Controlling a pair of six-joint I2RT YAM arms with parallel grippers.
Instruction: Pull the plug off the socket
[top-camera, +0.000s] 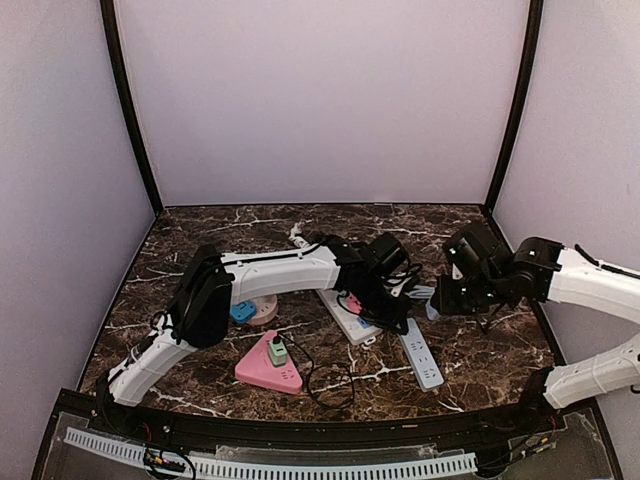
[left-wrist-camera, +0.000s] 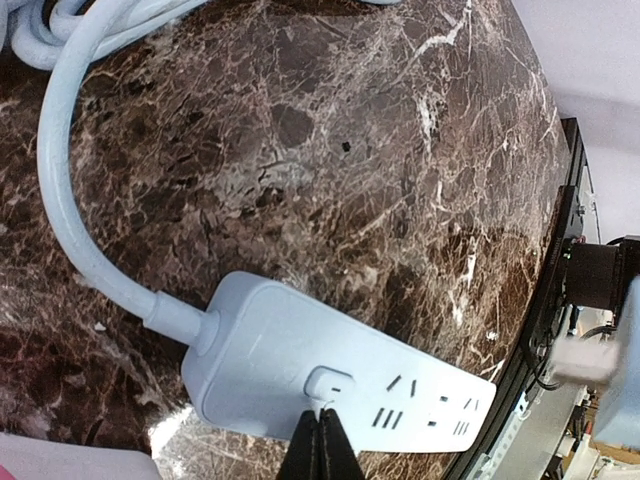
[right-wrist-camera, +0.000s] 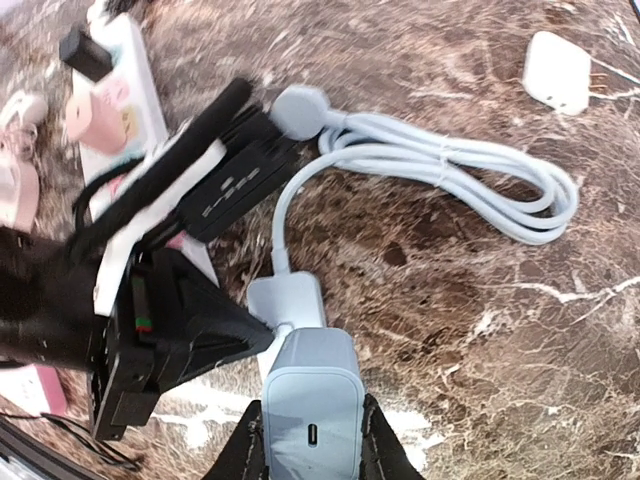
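The left gripper (left-wrist-camera: 320, 442) is clenched shut, its tips pressed on the power strip (left-wrist-camera: 270, 350) beside the switch (left-wrist-camera: 331, 383). The plug (right-wrist-camera: 312, 385) is clamped by the right gripper (right-wrist-camera: 312, 440), apart from the power strip at 3 o'clock.

My right fingers (right-wrist-camera: 248, 452) are running off the bottom edge. The pale grey boxy charger plug (right-wrist-camera: 310, 395) they are pinching is hiding most of the pale blue plastic power strip (right-wrist-camera: 290, 298). My left camera is blurring that plug.
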